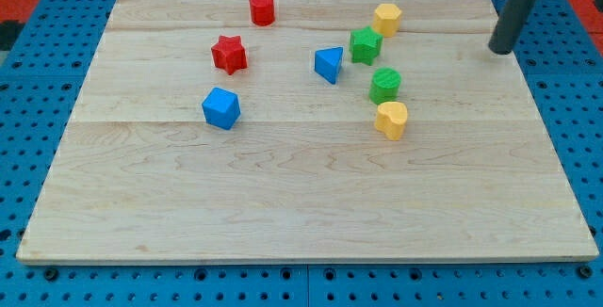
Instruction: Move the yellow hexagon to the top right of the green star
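Observation:
The yellow hexagon sits near the view's top, just up and right of the green star, almost touching it. My tip rests on the board at the view's upper right, well to the right of both blocks and apart from them.
A green cylinder and a yellow heart-like block lie below the star. A blue triangle is left of the star. A red star, a red cylinder and a blue cube are further left. The wooden board ends in blue pegboard.

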